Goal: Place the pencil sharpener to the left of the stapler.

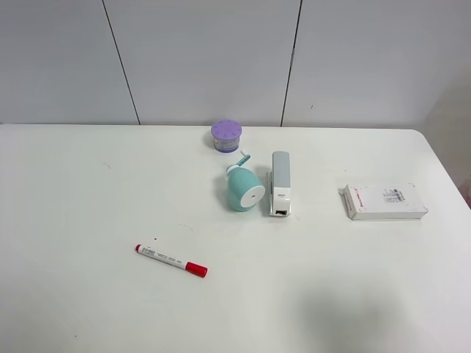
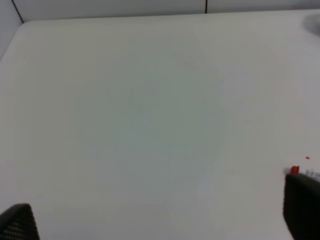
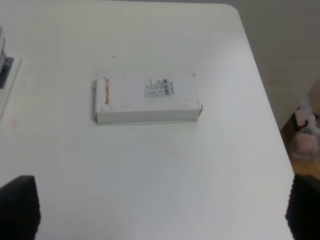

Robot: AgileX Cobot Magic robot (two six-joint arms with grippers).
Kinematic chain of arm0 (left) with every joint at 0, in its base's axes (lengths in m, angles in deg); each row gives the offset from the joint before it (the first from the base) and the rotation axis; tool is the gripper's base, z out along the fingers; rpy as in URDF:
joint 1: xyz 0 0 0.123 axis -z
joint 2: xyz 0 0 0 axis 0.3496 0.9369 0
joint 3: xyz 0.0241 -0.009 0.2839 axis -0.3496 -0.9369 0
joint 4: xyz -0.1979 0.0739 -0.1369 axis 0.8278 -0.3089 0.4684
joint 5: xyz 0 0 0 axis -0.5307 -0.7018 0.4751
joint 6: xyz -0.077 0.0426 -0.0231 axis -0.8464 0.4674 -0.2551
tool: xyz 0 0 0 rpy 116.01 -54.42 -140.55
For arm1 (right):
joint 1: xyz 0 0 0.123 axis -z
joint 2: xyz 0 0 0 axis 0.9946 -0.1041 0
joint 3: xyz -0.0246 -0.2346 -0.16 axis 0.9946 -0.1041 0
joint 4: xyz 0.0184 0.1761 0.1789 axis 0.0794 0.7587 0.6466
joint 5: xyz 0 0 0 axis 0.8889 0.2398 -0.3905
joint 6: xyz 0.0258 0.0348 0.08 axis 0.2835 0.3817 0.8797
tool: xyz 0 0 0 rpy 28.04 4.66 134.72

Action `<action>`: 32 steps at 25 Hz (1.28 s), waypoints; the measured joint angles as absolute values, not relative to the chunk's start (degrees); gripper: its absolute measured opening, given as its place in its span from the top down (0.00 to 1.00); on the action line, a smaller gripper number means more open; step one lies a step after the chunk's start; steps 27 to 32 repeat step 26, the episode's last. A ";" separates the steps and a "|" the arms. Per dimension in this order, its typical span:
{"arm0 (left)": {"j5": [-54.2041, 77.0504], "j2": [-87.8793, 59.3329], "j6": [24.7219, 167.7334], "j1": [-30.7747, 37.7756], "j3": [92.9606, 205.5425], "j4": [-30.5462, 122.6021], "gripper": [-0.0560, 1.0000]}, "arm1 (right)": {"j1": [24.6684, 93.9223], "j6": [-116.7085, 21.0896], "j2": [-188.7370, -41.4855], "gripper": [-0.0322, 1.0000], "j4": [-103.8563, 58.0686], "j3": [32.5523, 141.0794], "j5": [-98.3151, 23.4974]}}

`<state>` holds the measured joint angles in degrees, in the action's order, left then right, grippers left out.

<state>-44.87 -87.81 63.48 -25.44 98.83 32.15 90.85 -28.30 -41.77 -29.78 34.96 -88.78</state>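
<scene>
In the exterior high view the teal pencil sharpener (image 1: 243, 190) lies on its side on the white table (image 1: 88, 220), its flat white end facing the front and its crank pointing back. It lies just left of the white stapler (image 1: 281, 184), a narrow gap between them. Neither arm shows in that view. My left gripper (image 2: 160, 220) is open over bare table, only its dark fingertips (image 2: 17, 222) showing. My right gripper (image 3: 160, 207) is open too, with nothing between its fingertips (image 3: 305, 205). A sliver of the stapler (image 3: 5, 70) shows at the edge of the right wrist view.
A small purple round container (image 1: 226, 135) stands behind the sharpener. A white printed box (image 1: 385, 201) lies right of the stapler, also in the right wrist view as the box (image 3: 147, 97). A red-capped marker (image 1: 171, 260) lies at front left; its red end (image 2: 295, 170) is beside my left finger.
</scene>
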 joint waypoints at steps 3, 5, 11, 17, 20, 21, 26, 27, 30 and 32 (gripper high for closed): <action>-44.87 -87.81 63.48 -25.44 98.83 32.15 0.01 | 90.85 -28.30 -41.77 0.01 -29.78 34.96 -88.83; -44.87 -87.81 63.48 -25.44 98.83 32.15 0.01 | 90.85 -28.30 -41.77 0.01 -29.85 34.96 -88.83; -44.87 -87.81 63.48 -25.44 98.83 32.15 0.01 | 90.85 -28.25 -41.77 0.01 -29.96 34.96 -88.83; -44.87 -87.81 63.48 -25.44 98.83 32.15 0.01 | 90.85 -28.15 -41.77 0.01 -29.96 34.96 -88.83; -44.87 -87.81 63.48 -25.44 98.83 32.15 0.01 | 90.85 -28.15 -41.77 0.01 -29.96 34.96 -88.83; -44.87 -87.81 63.48 -25.44 98.83 32.15 0.01 | 90.85 -28.15 -41.77 0.01 -29.96 34.96 -88.83; -44.87 -87.81 63.48 -25.44 98.83 32.15 0.01 | 90.83 -28.15 -41.77 0.01 -29.96 34.96 -88.83; -44.87 -87.81 63.48 -25.44 98.83 32.15 0.01 | 90.83 -28.15 -41.77 0.01 -29.96 34.96 -88.83; -44.87 -87.81 63.48 -25.44 98.83 32.15 0.01 | 90.83 -28.15 -41.77 0.01 -29.96 34.96 -88.83; -44.87 -87.81 63.48 -25.44 98.83 32.15 0.01 | 90.83 -28.15 -41.77 0.01 -29.96 34.96 -88.83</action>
